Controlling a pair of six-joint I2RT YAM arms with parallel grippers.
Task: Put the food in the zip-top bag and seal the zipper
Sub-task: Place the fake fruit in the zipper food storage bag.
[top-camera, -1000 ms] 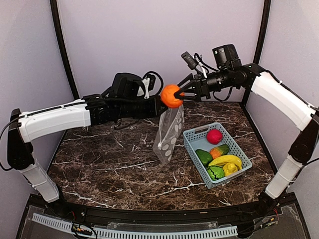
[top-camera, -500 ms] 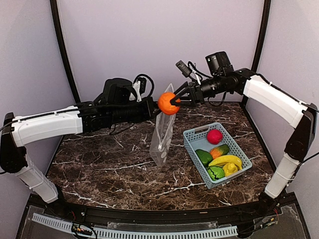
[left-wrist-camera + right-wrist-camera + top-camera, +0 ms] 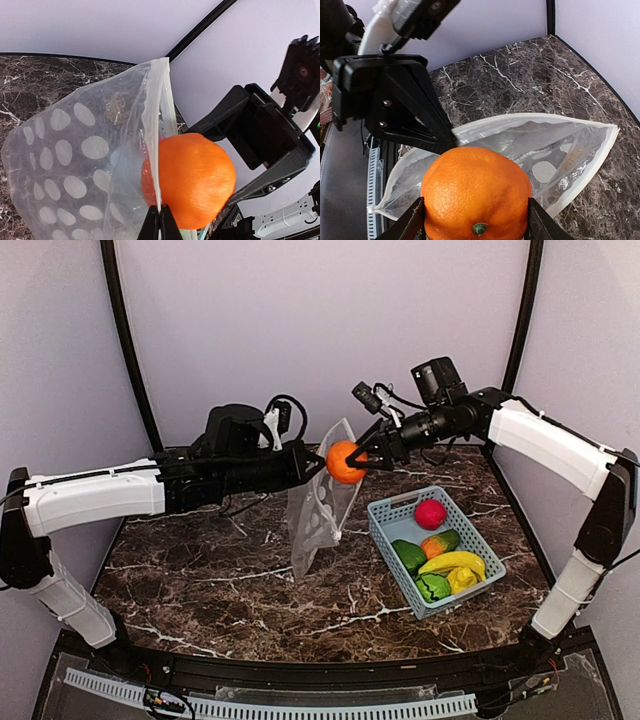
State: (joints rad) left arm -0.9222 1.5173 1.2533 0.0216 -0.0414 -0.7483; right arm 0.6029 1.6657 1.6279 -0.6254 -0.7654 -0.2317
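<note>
On the top camera my left gripper (image 3: pixel 312 462) is pinched tight on the mouth edge of the hanging zip-top bag (image 3: pixel 318 515). My right gripper (image 3: pixel 362 460) clamps the orange ball (image 3: pixel 344 461) at that mouth. Other food (image 3: pixel 450 562) lies in the blue basket (image 3: pixel 376 525). Left wrist: fingers together on the zipper (image 3: pixel 159 125), ball just behind it. Right wrist: ball held over the gaping bag.

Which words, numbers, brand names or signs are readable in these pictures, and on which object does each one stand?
None can be read.
The clear plastic zip-top bag carries only white oval dots and one small grey round mark, which is too blurred to read.
The orange toy ball and the light-blue slotted plastic basket show no lettering.
</note>
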